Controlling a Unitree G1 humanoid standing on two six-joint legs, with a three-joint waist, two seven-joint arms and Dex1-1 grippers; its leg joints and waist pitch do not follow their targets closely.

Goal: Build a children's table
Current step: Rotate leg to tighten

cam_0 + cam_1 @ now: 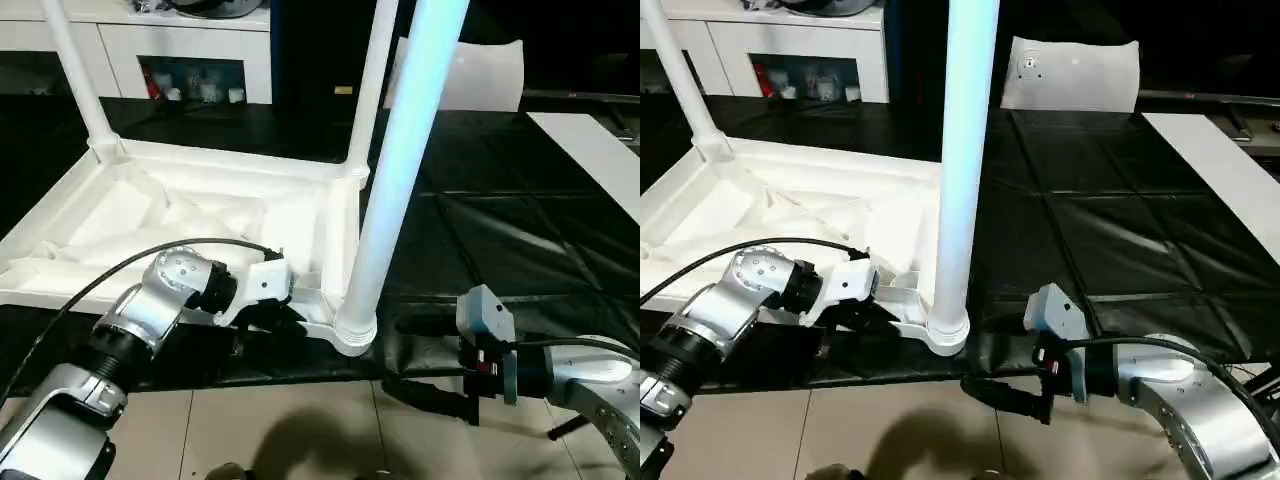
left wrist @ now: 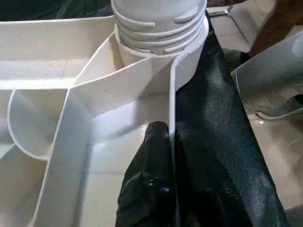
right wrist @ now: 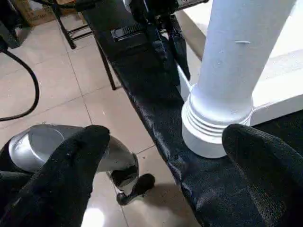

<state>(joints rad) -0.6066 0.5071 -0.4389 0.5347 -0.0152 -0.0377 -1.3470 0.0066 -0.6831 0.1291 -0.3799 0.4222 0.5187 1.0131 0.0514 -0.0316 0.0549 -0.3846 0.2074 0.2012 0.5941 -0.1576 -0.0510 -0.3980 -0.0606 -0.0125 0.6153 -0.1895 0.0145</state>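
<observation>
Left wrist view: left gripper [image 2: 171, 142] pinches the rim of the upturned white plastic tabletop [image 1: 200, 215] on the black worktop [image 1: 1120, 200]. Right gripper [image 3: 163, 163], fingers spread, is just short of the near-corner white tubular leg [image 1: 395, 170].

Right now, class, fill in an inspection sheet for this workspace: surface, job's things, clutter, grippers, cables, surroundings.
Surface: black padded mat over the work area, tiled floor in front.
Job's things: table top lies underside up; three legs stand in corner sockets, the nearest leg at the near corner.
Clutter: flat whitish bag at the mat's far side.
Grippers: left gripper shut on the table top's rim beside the near socket; right gripper open, fingers just short of the nearest leg's base, not touching.
Cables: black cable over the left forearm.
Surroundings: white cabinet behind.
</observation>
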